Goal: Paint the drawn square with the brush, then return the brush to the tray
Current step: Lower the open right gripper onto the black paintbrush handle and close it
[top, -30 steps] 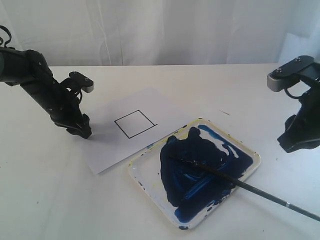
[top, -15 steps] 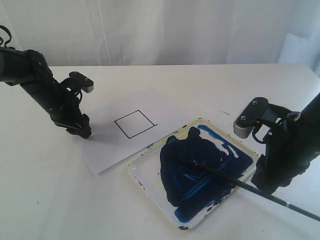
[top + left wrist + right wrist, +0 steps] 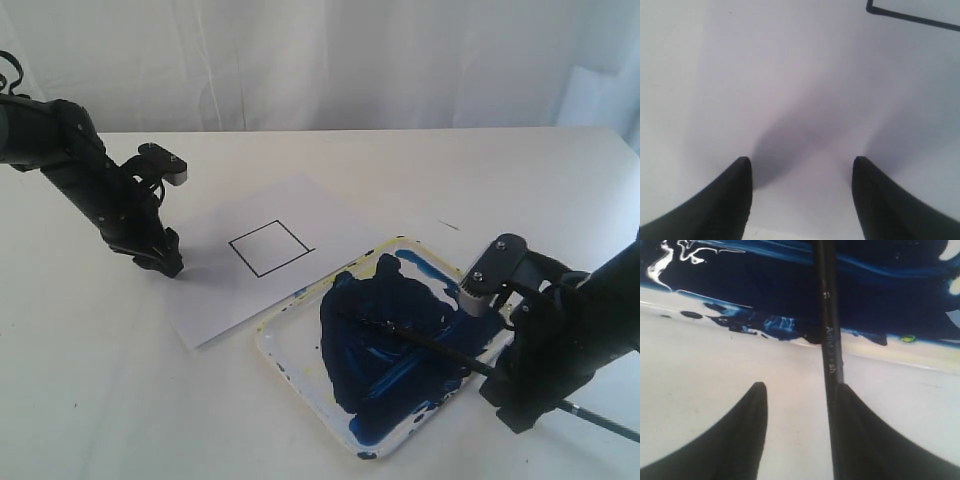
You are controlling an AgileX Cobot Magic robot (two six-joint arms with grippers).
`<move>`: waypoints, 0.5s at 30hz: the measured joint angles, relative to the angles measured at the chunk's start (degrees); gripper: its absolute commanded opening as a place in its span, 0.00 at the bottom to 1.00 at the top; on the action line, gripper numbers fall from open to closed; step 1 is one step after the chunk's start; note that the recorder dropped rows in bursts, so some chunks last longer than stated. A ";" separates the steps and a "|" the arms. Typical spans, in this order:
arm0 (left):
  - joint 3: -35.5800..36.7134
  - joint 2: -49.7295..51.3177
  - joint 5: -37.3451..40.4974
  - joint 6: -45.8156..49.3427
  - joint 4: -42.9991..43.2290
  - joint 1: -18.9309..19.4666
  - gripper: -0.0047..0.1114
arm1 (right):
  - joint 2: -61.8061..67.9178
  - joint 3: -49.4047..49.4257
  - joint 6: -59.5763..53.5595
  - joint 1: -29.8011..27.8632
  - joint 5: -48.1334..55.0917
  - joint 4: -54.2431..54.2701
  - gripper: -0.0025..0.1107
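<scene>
Okay, I'm looking at the brush (image 3: 425,343) first. It's showing a long thin black handle with pale lettering in the right wrist view (image 3: 829,340) and a pale band near its far end. The bristle end is lying in the dark blue paint. The handle is crossing the rim of the tray (image 3: 283,352) and running out onto the table (image 3: 100,400).

The right gripper (image 3: 510,405) is sitting low over the handle just outside the tray. Its jaws are standing wide apart (image 3: 801,386), with the handle passing between them right against one finger, and they're not clamping it.

The left gripper (image 3: 165,262) is also gaping wide and holding nothing (image 3: 799,162). It's pointing down at the edge of the paper sheet (image 3: 250,295).

The drawn square (image 3: 269,247) is sitting on that sheet as a thin black outline with a blank white inside.

I'm counting one brush, one tray, one square, one sheet and two grippers.
</scene>
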 measured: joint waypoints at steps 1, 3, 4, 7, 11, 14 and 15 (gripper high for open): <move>0.00 0.00 0.00 0.00 0.00 0.00 0.58 | 0.00 0.43 -0.64 0.00 -1.09 -0.02 0.38; 0.00 0.00 0.00 0.00 0.00 0.00 0.58 | 0.00 0.84 -1.55 0.00 -3.03 0.07 0.38; 0.00 0.00 0.00 0.00 0.00 0.00 0.58 | 0.00 0.98 -1.81 0.00 -4.06 0.12 0.38; 0.00 0.00 0.00 0.00 0.00 0.00 0.58 | 0.00 0.98 -2.28 0.00 -6.97 0.23 0.38; 0.00 0.00 0.00 0.00 0.00 0.00 0.58 | 0.00 0.98 -2.39 0.00 -8.10 0.60 0.38; 0.00 0.00 0.00 0.00 0.00 0.00 0.58 | 0.00 0.98 -2.61 -1.29 -8.10 2.16 0.38; 0.00 0.00 0.00 0.00 0.00 0.00 0.58 | 0.00 0.98 -2.61 -1.89 -7.98 2.42 0.38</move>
